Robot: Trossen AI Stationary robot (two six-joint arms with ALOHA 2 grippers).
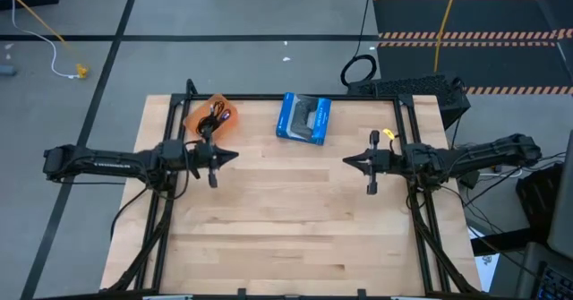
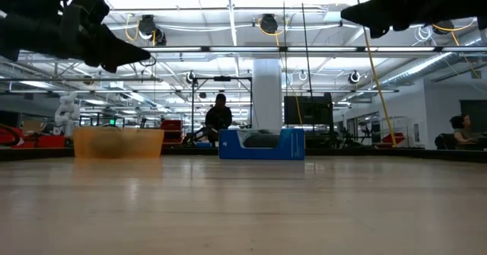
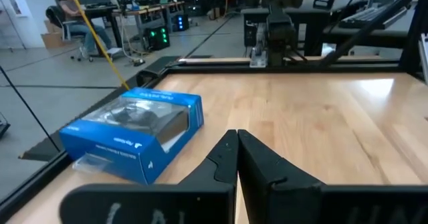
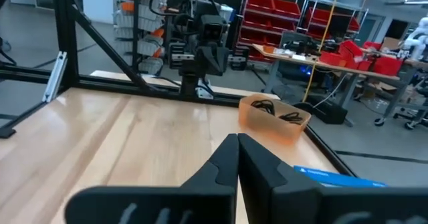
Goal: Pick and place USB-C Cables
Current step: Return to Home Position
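Note:
The USB-C cables (image 1: 212,115) lie inside an orange translucent bin (image 1: 192,121) at the table's far left; black coils and a blue-purple bit show in the high view, and dark coils (image 4: 274,110) show in the right wrist view. A blue box (image 1: 303,118) lies flat on the table at the far middle. My left gripper (image 1: 235,156) hovers above the table at the left, just near of the bin, shut and empty. My right gripper (image 1: 346,160) hovers at the right, shut and empty, facing the left one.
The bare wooden tabletop (image 1: 295,219) spreads between and near of the two arms. A black metal frame (image 1: 269,97) runs along the table's far edge and sides. In the low view a person (image 2: 219,118) sits in the room beyond the table.

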